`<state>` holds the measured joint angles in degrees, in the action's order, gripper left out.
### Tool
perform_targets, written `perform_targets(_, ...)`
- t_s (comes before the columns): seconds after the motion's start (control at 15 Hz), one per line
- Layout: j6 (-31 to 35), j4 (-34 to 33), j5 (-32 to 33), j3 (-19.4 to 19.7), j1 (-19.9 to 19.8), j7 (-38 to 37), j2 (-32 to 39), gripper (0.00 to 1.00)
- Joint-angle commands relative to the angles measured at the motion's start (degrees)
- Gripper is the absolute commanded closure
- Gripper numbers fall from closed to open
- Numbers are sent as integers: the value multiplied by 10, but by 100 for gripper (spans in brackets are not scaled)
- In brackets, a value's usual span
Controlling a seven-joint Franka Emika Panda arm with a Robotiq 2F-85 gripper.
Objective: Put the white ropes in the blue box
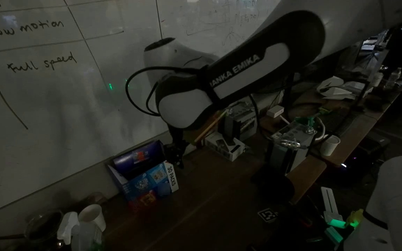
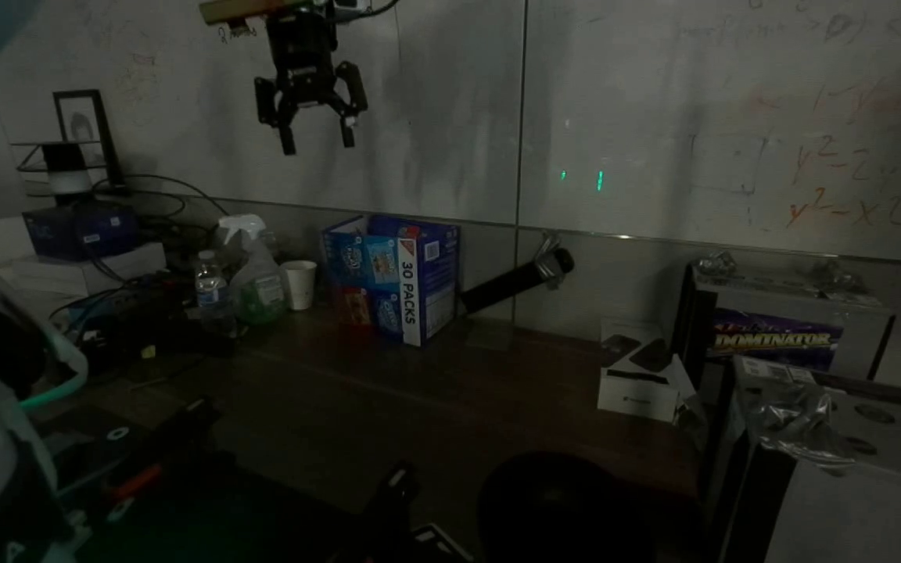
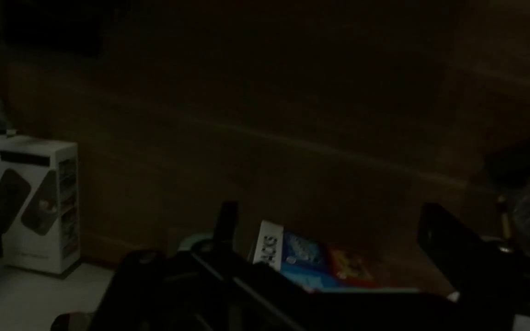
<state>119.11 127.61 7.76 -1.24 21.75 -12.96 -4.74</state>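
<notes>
Blue box upright at back of bench, near whiteboard. Gripper released, fingers wide apart, hanging well above bench. A stretch of bench separates box from white carton; tilted black tube intrudes just beside box. In an exterior view, bench edge passes near grey case; box's open top shows, interior too dark to read. Wrist view: printed box corner, seen low, between the two fingers.

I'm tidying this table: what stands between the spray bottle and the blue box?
A white cup stands between the spray bottle and the blue box, as an exterior view shows; whether it touches the spray bottle is unclear.
</notes>
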Motion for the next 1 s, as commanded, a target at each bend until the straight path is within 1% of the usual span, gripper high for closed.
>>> perform_targets(0.0, -95, 50, -57, -42, -46, 75, -98, 0)
perform_targets(0.13, -135, 74, -67, -51, -60, 87, -142, 0)
perform_targets(0.27, -149, 108, -69, -52, -73, 91, -193, 0)
perform_targets(0.4, -136, 140, -53, -53, -87, 85, -244, 0)
perform_targets(0.53, -126, 162, -59, -47, -100, 83, -280, 0)
perform_targets(0.73, -97, 190, -71, -39, -116, 78, -324, 0)
perform_targets(0.93, -68, 212, -78, -37, -130, 72, -351, 0)
